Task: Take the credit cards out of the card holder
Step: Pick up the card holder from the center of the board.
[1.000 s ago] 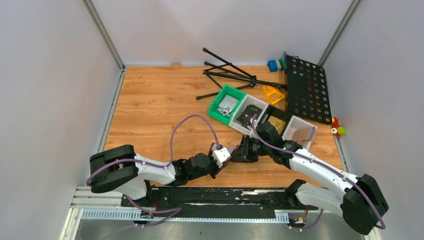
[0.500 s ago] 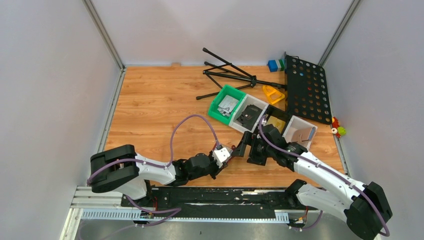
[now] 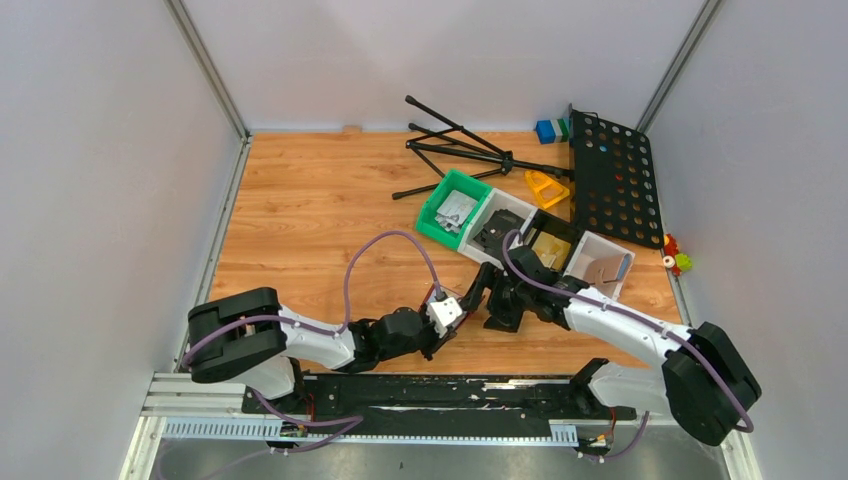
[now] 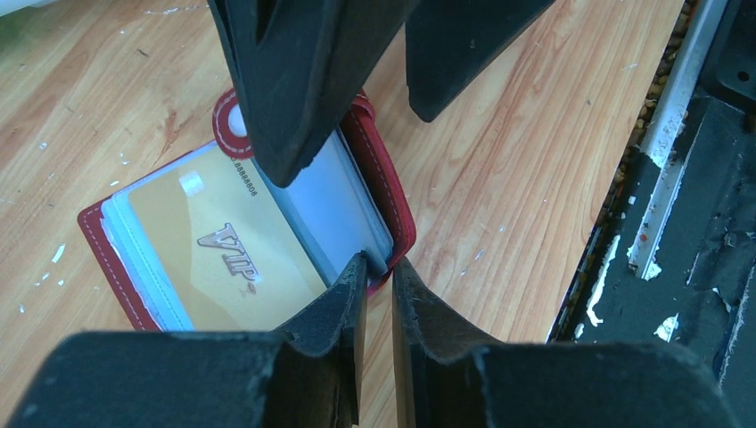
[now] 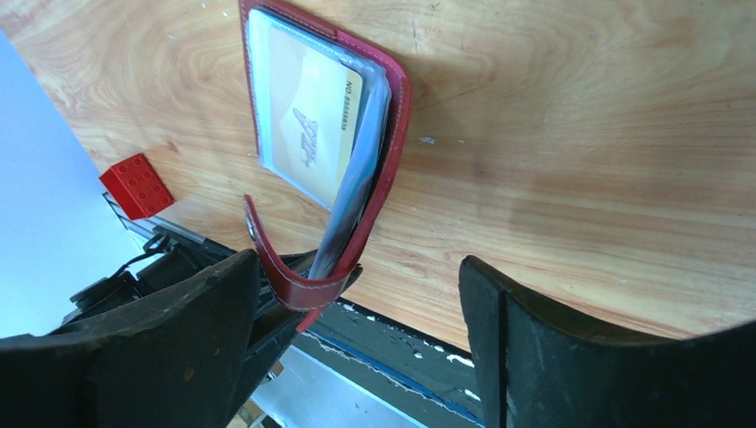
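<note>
The card holder lies open on the wooden table, dark red with clear sleeves. A gold card marked VIP shows in the top sleeve, also seen as the gold card in the right wrist view. My left gripper is shut on the holder's red edge at its near corner. My right gripper stands open just above the card holder, the holder's red edge and strap reaching between its fingers, beside one finger. From above, the left gripper and right gripper meet, hiding the holder.
A small red studded block lies near the table's front edge. The black base rail runs right beside the holder. A green bin, white bins, a black tripod and a perforated panel sit behind.
My right gripper has opened wide and come down toward the holder. The left gripper keeps its pinch on the holder's edge.
</note>
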